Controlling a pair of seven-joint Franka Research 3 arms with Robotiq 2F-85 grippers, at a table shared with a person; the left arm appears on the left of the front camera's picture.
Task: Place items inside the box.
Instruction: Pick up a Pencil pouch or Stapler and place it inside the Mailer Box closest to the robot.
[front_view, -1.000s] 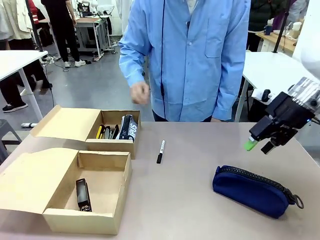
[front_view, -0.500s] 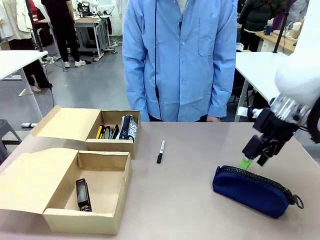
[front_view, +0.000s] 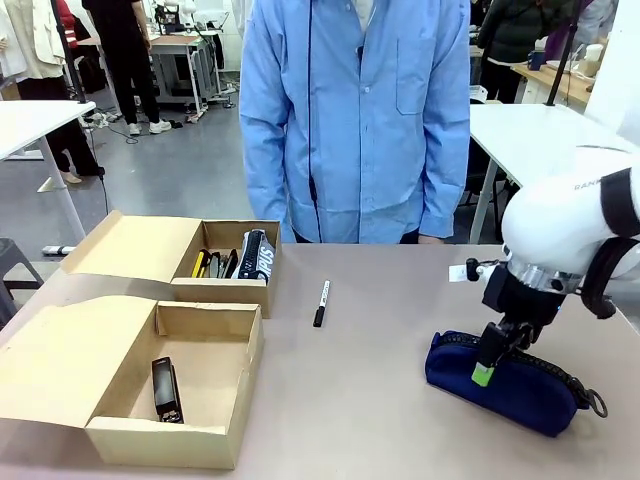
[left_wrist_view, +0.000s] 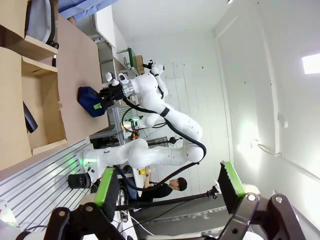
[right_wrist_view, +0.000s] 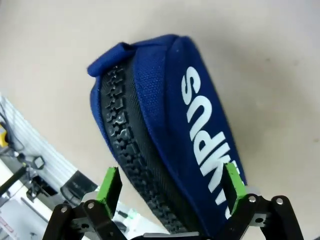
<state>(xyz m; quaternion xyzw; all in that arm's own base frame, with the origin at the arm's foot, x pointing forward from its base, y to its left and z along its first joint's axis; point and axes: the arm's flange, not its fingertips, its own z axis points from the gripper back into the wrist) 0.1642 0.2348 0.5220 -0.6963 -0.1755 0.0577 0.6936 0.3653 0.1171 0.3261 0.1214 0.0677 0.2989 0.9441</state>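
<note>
In the front view's lower left, the near box (front_view: 160, 443) is sitting open with its flap spread to the left. A stapler (front_view: 166, 389) is lying on its floor.

At lower right the navy pouch (front_view: 520, 392) is lying on the table (front_view: 370, 400), outside both boxes. The right gripper (front_view: 485, 365) is pressing down over its left half. One green pad (front_view: 483, 374) is showing against the pouch's near side, and the other finger is hiding behind the pouch.

The right wrist view is showing this gripper (right_wrist_view: 171, 185) with its jaws spread wide, straddling the pouch (right_wrist_view: 165, 130). The zip is running between the pads, and white lettering is running along one side with its end cut off by a finger. Whether either pad is touching the fabric is hard to tell.

At mid-frame in the front view a marker (front_view: 320, 302) is lying alone, well apart from the pouch. Left of it the far box (front_view: 225, 290) is holding a small pouch (front_view: 256, 255) with white print, standing on edge. Beside that are a yellow knife (front_view: 199, 263) and some thin dark items too small to make out.

A person (front_view: 355, 120) in a blue coat is standing at the far edge, cut off at the top.

In the left wrist view the left gripper (left_wrist_view: 169, 189) is hanging in the air with its jaws released and nothing between them. The table is showing sideways at upper left.
</note>
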